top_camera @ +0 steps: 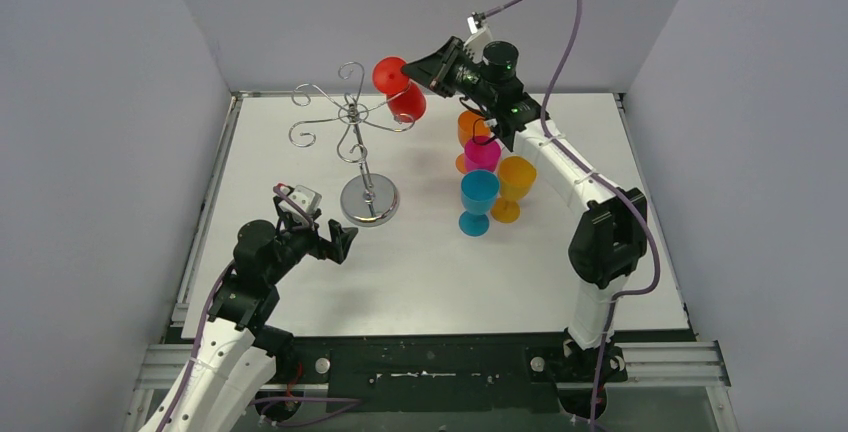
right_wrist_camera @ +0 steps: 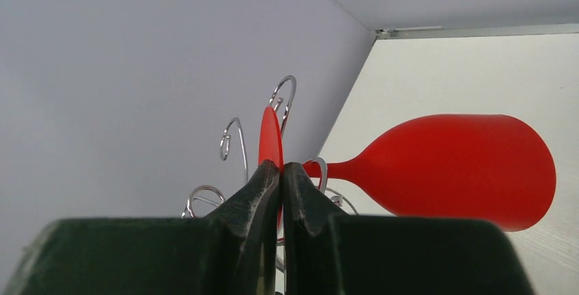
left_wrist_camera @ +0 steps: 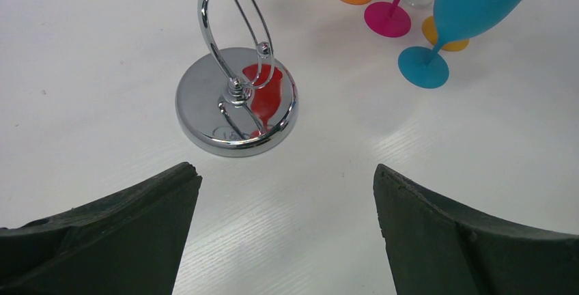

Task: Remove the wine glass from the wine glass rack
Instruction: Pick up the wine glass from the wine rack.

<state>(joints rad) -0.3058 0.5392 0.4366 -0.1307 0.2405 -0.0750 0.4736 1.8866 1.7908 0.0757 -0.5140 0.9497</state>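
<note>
Four plastic glasses stand upright and close together on the white table (top_camera: 300,292), to the right of the rack: an orange glass (top_camera: 470,130), a pink glass (top_camera: 482,155), a blue glass (top_camera: 478,195) and a yellow glass (top_camera: 516,182). Where we can look into the bowls from above, we see only their own colour.

The red wine glass (top_camera: 402,94) is of matte red plastic, with a rounded bowl, a short stem and a flat round foot. It is high above the table at the right side of the wine glass rack (top_camera: 352,117) and hangs upside down, the foot up and the bowl down. In the right wrist view its stem passes through one curled wire arm.

The right gripper (right_wrist_camera: 281,169) is pressed together on the edge of the foot and pinches it.

The left gripper (top_camera: 335,242) is spread wide and holds nothing. It hangs low, near the shiny round base of the rack, where a red reflection shows.
</note>
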